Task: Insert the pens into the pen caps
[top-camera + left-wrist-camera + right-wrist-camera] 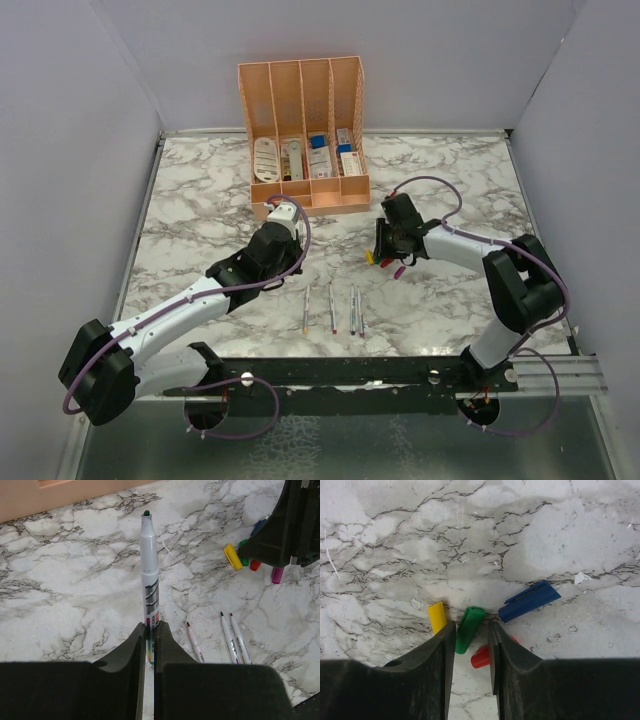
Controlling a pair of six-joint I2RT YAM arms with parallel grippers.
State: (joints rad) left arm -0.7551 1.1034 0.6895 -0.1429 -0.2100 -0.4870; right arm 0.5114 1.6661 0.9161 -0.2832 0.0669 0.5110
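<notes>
My left gripper (150,630) is shut on a grey-white pen (149,575) whose dark green tip points away from the wrist, above the marble top. Several more pens (332,307) lie side by side near the front; three of them (228,637) show in the left wrist view. The pen caps lie in a cluster under my right gripper (471,626), which is open. The green cap (470,627) lies between its fingertips, against the left finger and apart from the right one. Around it are the yellow cap (437,617), the blue cap (529,600) and the red cap (481,656). A magenta cap (276,575) lies beside them.
A peach organizer (300,100) with white and blue boxed items stands at the back centre, just beyond my left gripper (283,212). Grey walls close in the left, right and back sides. The black rail with the arm bases runs along the near edge.
</notes>
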